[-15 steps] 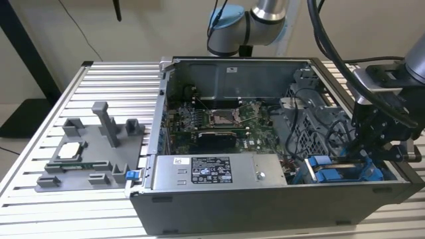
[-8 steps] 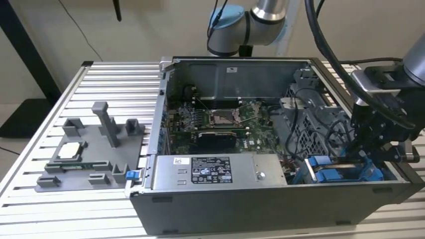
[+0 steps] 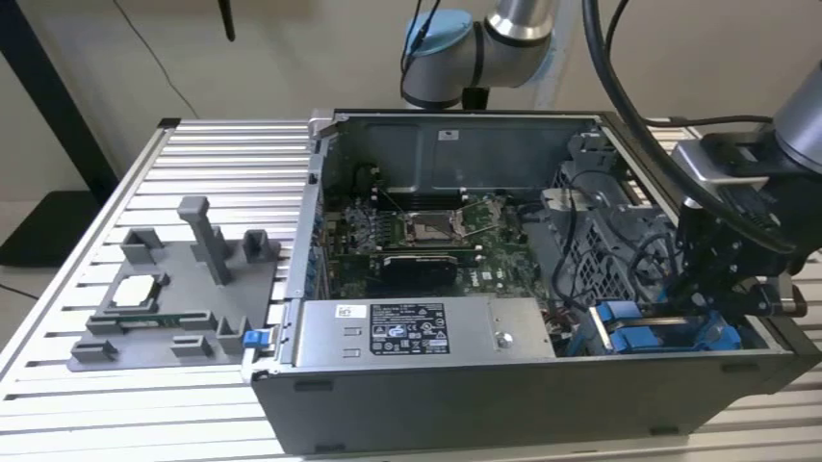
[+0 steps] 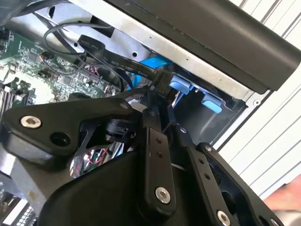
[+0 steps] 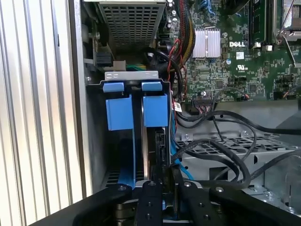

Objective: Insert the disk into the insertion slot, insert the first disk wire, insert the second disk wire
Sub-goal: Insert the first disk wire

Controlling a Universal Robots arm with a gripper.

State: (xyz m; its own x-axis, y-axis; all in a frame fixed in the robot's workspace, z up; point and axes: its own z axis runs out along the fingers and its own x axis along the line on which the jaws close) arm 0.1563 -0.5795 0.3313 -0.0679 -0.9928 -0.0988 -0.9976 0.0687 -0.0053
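My gripper (image 3: 694, 306) reaches into the near corner of the open computer case, on the exterior view's right. There the insertion slot (image 3: 642, 337) shows its bright blue rails (image 5: 120, 113). The disk (image 5: 155, 146) stands edge-on inside the slot between the blue tabs. In the second wrist view the gripper (image 4: 162, 103) has its fingers (image 4: 153, 141) closed together on the black connector (image 4: 159, 84) of a disk wire (image 4: 108, 56). It holds that connector against the disk's end, beside the blue carrier (image 4: 181, 87). Whether the connector is seated cannot be told.
A grey power-supply box (image 3: 411, 332) lies along the case's front, with the motherboard (image 3: 424, 236) behind it. A perforated metal cage (image 3: 603, 241) and loose black cables (image 5: 225, 150) crowd the slot's side. A grey fixture (image 3: 180, 298) sits on the slatted table (image 3: 129, 414).
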